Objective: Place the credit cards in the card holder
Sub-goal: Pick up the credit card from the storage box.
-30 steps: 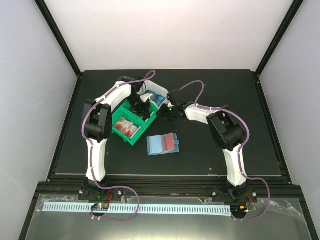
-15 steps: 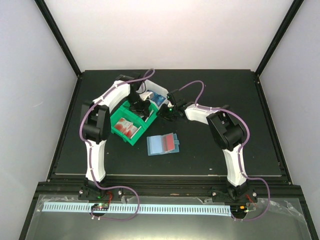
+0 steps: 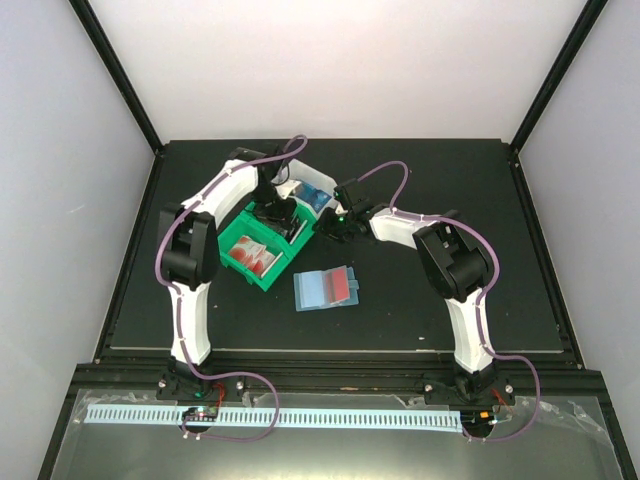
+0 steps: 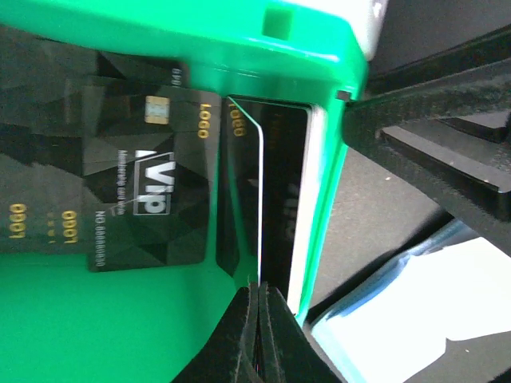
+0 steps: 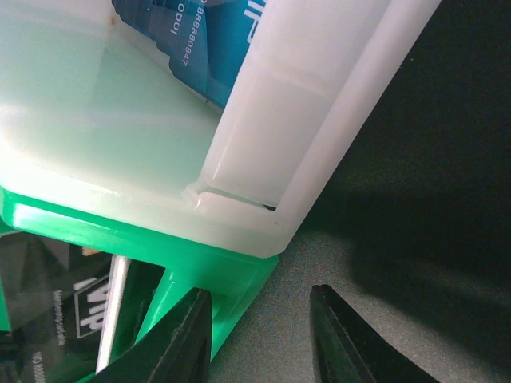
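In the left wrist view my left gripper (image 4: 259, 302) is shut on the top edge of a black credit card (image 4: 279, 199) standing on edge against the wall of the green bin (image 4: 200, 32). More black cards (image 4: 144, 183) lie flat beside it. From above, this gripper (image 3: 280, 212) is down in the bin's far compartment. The teal card holder (image 3: 318, 290) lies open on the mat with a red card (image 3: 343, 287) in it. My right gripper (image 3: 335, 225) is open at the bins' corner, holding nothing.
Red-and-white cards (image 3: 250, 257) fill the green bin's near compartment. A white bin (image 3: 318, 180) with blue cards (image 5: 215, 40) touches the green one. The green bin's corner (image 5: 235, 291) sits between my right fingers (image 5: 188, 335).
My left gripper has shut on the standing black card and its arm has shifted slightly. The right arm and card holder are unmoved.
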Tool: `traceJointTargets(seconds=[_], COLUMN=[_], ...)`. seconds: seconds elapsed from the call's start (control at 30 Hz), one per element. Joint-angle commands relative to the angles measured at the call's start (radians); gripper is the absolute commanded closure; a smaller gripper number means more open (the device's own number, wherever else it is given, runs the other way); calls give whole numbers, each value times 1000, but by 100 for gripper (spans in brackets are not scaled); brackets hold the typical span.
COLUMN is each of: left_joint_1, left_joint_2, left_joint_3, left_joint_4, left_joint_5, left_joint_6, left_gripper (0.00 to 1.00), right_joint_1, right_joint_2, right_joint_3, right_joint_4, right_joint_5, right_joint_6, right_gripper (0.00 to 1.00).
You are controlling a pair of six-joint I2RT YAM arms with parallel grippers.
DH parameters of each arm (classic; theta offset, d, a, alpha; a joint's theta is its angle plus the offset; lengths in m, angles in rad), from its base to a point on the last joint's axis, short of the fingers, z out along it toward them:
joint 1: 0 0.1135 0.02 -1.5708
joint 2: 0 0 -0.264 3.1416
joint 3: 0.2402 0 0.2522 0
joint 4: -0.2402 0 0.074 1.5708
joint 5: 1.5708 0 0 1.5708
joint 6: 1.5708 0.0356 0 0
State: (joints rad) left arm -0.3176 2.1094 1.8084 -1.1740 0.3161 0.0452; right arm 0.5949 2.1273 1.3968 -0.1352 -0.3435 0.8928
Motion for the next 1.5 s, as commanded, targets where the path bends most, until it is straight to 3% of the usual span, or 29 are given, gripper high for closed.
traceJointTargets(seconds=[0.0, 0.67, 0.9, 1.23, 1.47], left_joint_1=[14, 23, 23, 23, 34], left_joint_2=[-66, -84, -115, -141, -173], left_joint_3=[25, 32, 38, 55, 71], left_joint_4=[9, 22, 21, 0, -24], left_joint_5=[-87, -95, -80, -61, -27], left_joint_6=[-23, -43, -51, -72, -91], left_gripper=[98, 98, 98, 98, 98], right_joint_1=[2, 2, -7, -47, -45], right_joint_2=[17, -38, -108, -171, -144], right_joint_3=[18, 37, 54, 20, -21], right_joint_4=[-7, -47, -80, 44, 239], right_joint_5=[17, 37, 41, -184, -315], right_joint_6=[-2, -33, -56, -8, 100], right_gripper=[65, 64, 53, 41, 33])
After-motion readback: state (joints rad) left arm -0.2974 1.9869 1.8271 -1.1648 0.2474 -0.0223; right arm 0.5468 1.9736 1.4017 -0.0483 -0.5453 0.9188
